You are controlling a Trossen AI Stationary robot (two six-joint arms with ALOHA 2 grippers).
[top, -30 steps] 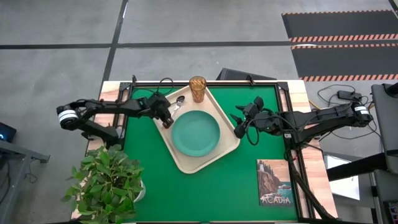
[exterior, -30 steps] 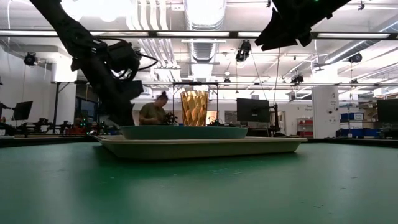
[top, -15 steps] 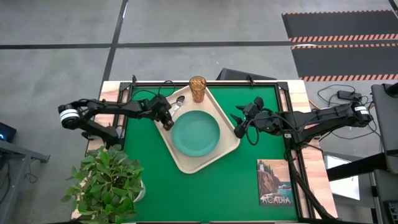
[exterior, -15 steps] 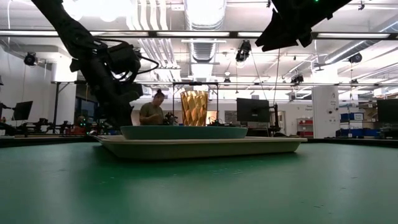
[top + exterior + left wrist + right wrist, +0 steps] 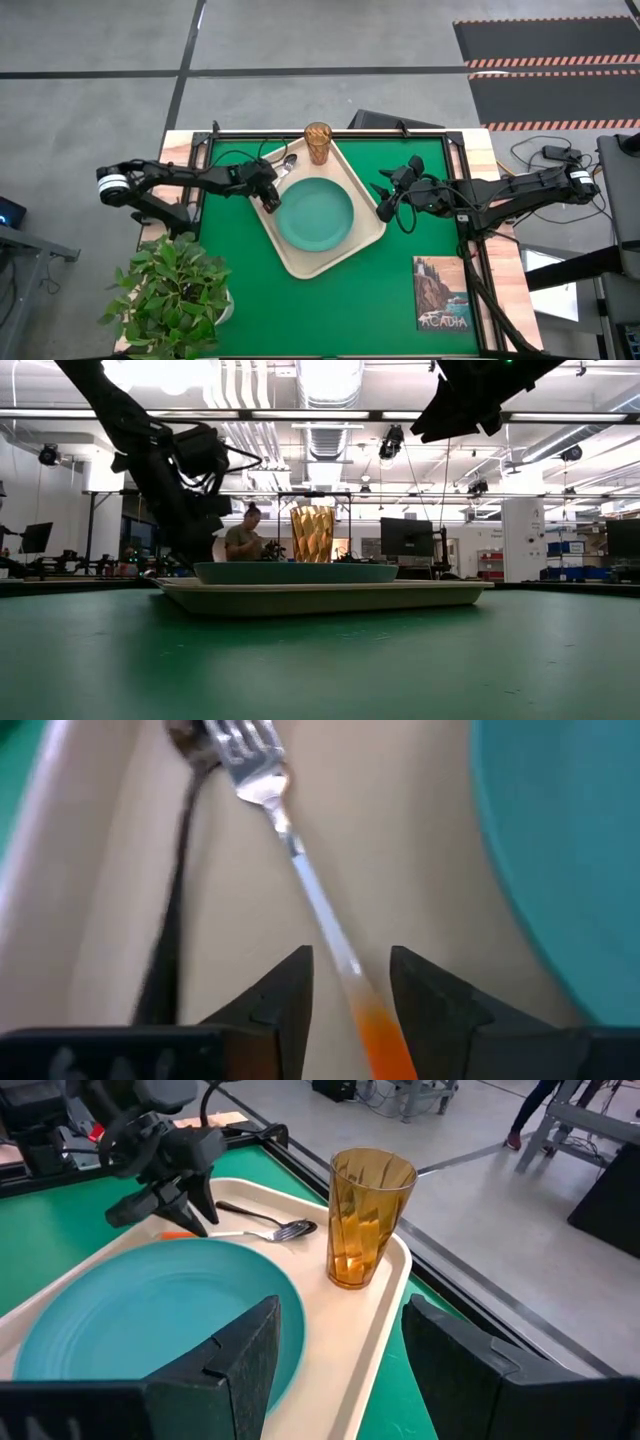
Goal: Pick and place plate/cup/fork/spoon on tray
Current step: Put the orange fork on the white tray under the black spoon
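The cream tray lies askew mid-table and carries the teal plate and, at its far corner, the amber cup. The red-handled fork and the dark spoon lie side by side on the tray's left strip, bowl and tines toward the cup. My left gripper hovers open over the fork's handle end. One finger stands on each side of the handle, with a gap showing on both sides. My right gripper waits open to the right of the tray, above the mat.
A picture book lies at the near right of the green mat. A potted plant stands at the near left corner. In the low view a person sits far behind the table.
My left gripper has opened over the tray's left strip above the fork, which still lies flat on the tray beside the spoon. Its wrist has sunk slightly.
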